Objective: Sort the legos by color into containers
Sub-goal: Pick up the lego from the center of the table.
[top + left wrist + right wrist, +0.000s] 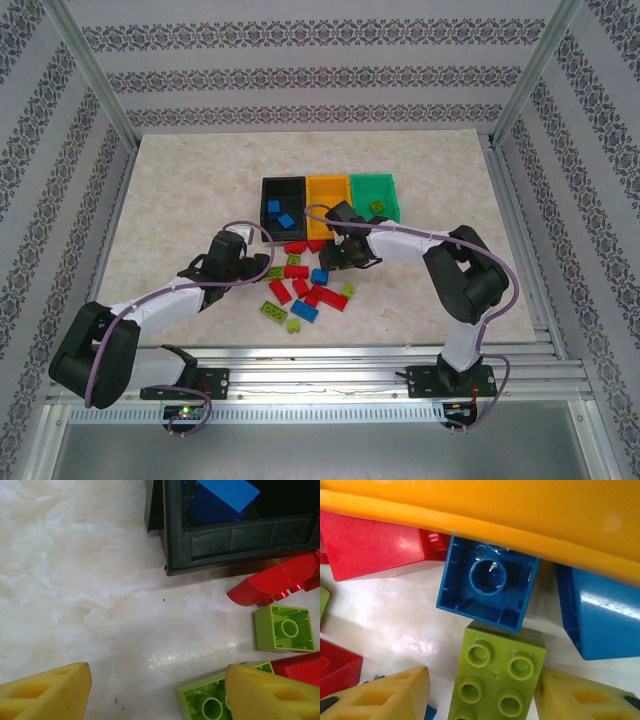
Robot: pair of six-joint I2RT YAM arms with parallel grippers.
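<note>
The right gripper (pixel 481 680) hangs low over the desk (pixel 395 620), fingers apart, with a lime green lego (pixel 497 677) lying between them. Just ahead, an upturned blue lego (pixel 490 582) lies by the yellow-orange container (pixel 520 510). The left gripper (pixel 157 680) is spread wide over bare desk, a second lime lego (pixel 210 702) at its right finger. Ahead, the black container (pixel 240 540) holds a blue brick (pixel 220 500).

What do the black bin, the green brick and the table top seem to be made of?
Black bin: probably moulded plastic, dull finish, with pressed panels and light scuffs.
Green brick: glossy plastic, with moulded studs.
Table top: marble-like veins and a soft shine; whether it is stone or a printed sheet is unclear.
</note>
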